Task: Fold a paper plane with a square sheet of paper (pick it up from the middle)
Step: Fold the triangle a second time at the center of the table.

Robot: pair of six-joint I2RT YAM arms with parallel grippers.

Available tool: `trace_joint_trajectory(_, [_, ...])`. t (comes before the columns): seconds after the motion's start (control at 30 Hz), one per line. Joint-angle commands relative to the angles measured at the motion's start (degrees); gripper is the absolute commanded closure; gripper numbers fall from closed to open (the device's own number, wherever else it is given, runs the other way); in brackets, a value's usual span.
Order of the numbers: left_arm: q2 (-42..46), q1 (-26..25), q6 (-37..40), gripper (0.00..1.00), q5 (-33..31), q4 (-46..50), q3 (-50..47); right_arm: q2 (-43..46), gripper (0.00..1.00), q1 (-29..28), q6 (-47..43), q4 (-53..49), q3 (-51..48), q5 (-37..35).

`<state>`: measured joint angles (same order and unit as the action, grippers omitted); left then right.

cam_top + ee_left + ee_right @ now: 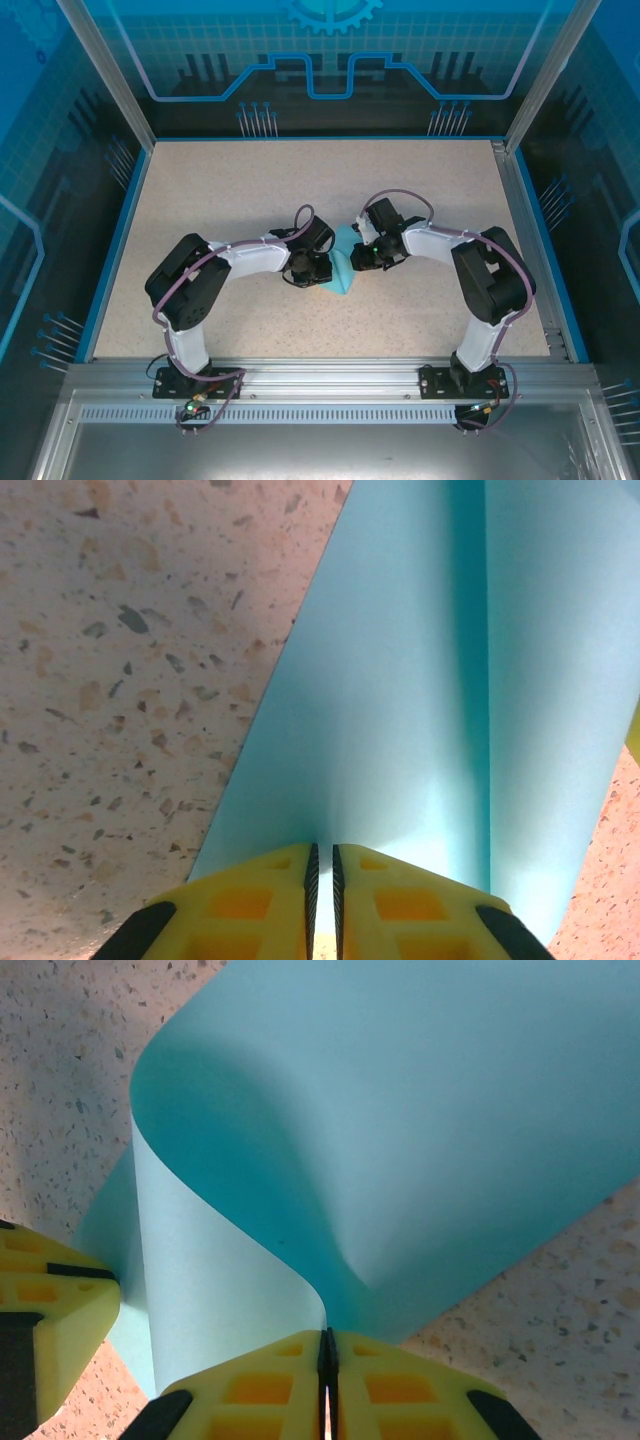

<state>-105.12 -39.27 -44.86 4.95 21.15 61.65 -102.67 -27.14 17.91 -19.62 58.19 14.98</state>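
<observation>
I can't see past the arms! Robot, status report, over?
Left hand slightly open at the edge of the square sheet of paper. Right hand shut on it. Paper curls over, no plane yet. Nothing in the way.

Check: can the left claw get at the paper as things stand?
Probably yes: the left claw sits right at the edge of the paper, nothing between them; the right claw pinches another edge.

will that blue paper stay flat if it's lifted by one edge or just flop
Probably floppy: the sheet curls over in a soft loop from where the right gripper pinches it. It likely holds creases: a straight fold line shows in the left wrist view.
</observation>
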Motion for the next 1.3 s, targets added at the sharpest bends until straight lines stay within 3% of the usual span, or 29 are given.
trace_joint_trajectory(0.0, [1.8,0.1,1.0,0.84,0.7,1.0,-1.2,-1.6,0.88,-0.8,-0.7,-1.2,1.5,-0.6])
trace_joint_trajectory(1.27, [1.1,0.0,0.8,0.85,1.0,0.6,-1.6,-3.6,0.88,-1.6,-1.2,-2.9,3.5,-2.8])
